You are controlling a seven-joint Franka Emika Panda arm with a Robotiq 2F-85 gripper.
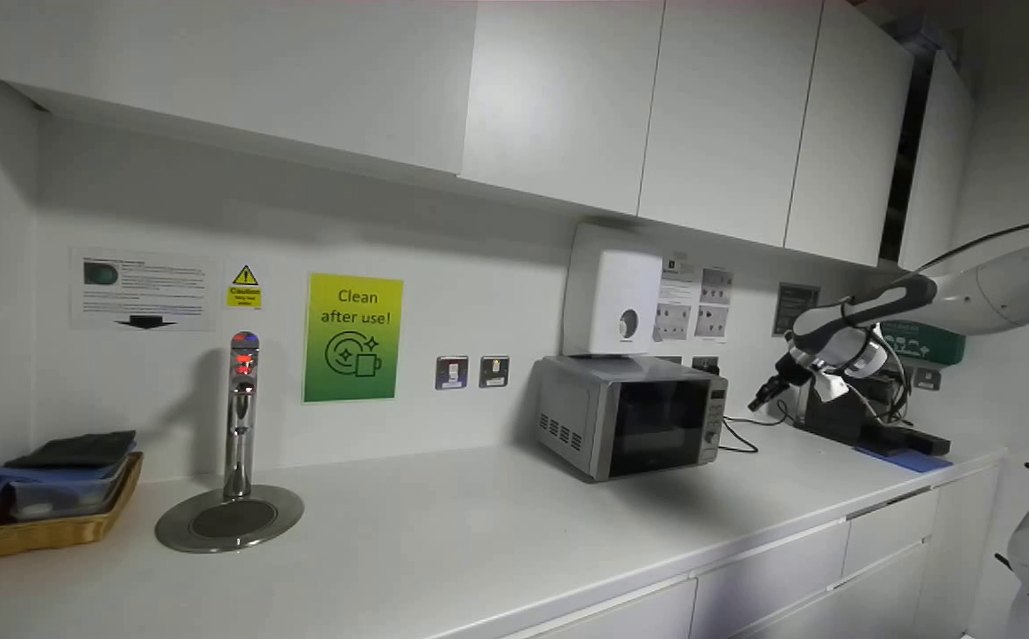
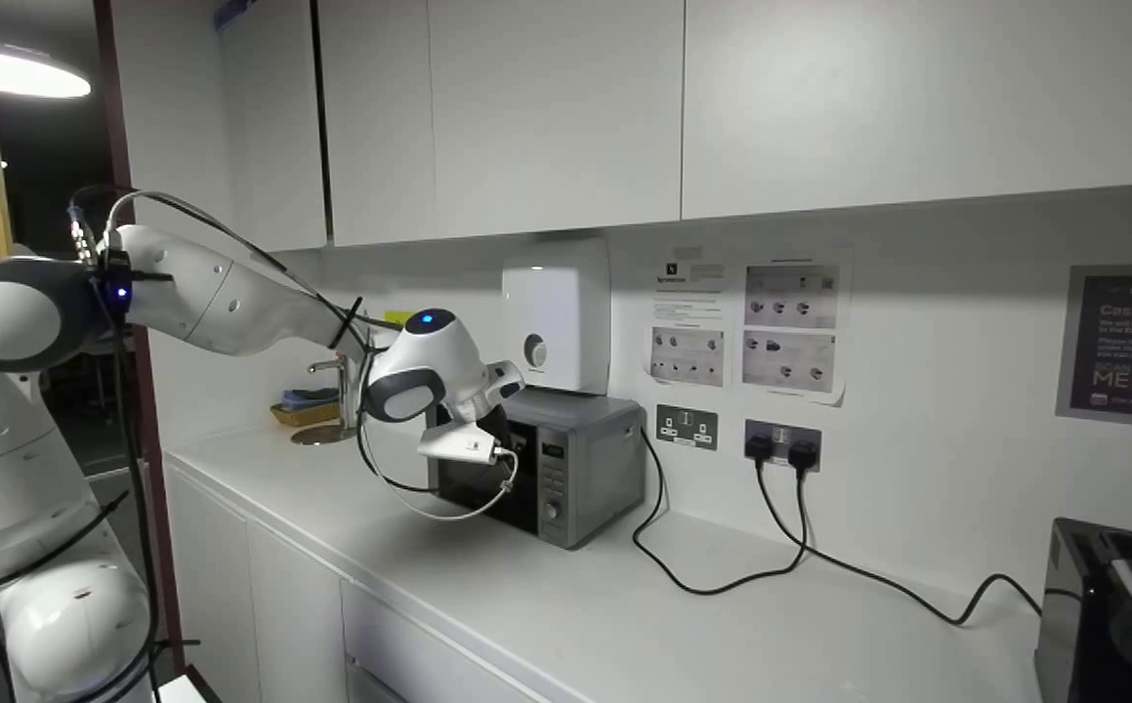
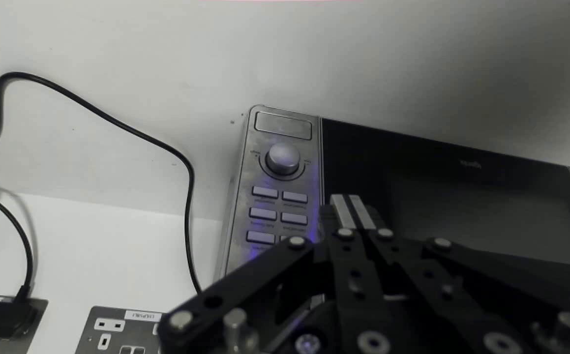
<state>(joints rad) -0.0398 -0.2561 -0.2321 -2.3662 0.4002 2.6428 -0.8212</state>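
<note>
My gripper (image 3: 347, 197) is shut, its two pale-edged fingers (image 3: 340, 211) side by side with nothing visible between them. It points at the front of a silver microwave (image 3: 245, 196), which appears upside down in the wrist view. The fingertips overlap the dark door (image 3: 442, 187) near the control panel; whether they touch cannot be told. On that panel are a round dial (image 3: 283, 158) and several buttons (image 3: 263, 214). In an exterior view the gripper (image 1: 754, 405) hangs over the counter beside the microwave (image 1: 572, 417). The microwave (image 2: 600, 469) is partly behind the wrist in an exterior view.
A white dispenser (image 1: 607, 293) is on the wall behind the microwave. Black cables (image 2: 702, 591) trail over the counter (image 2: 722, 654) to a dark machine (image 2: 1093, 615). A chrome tap (image 1: 240, 426) and wicker basket (image 1: 52, 532) stand farther along. Cupboards (image 1: 558, 98) hang overhead.
</note>
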